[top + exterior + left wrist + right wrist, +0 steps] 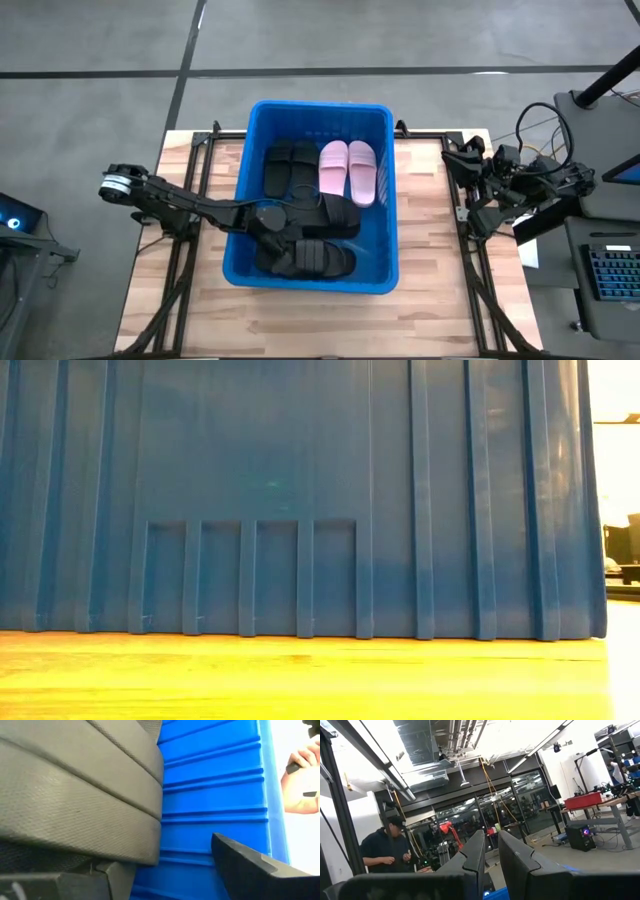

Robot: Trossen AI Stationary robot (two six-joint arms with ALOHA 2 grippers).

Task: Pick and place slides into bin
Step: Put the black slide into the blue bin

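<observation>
The left gripper (pixel 268 222), fingers spread, hangs among black slides (pixel 315 258) inside the bin (pixel 238 268)'s left wall; the right gripper (pixel 491 851), fingers nearly together and empty, waits above the table's right edge.

2 dark jointed arms, loose black cables, wedge-shaped fingers (pixel 520 865)

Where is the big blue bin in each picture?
High view: the bin sits mid-table, slides inside.
Low view: its ribbed outer wall fills nearly the whole picture.
Left wrist view: its ribbed inner wall shows beside a black slide.
Right wrist view: only a blue sliver by the fingers.
Shared landmark: the bin's blue ribs.
</observation>
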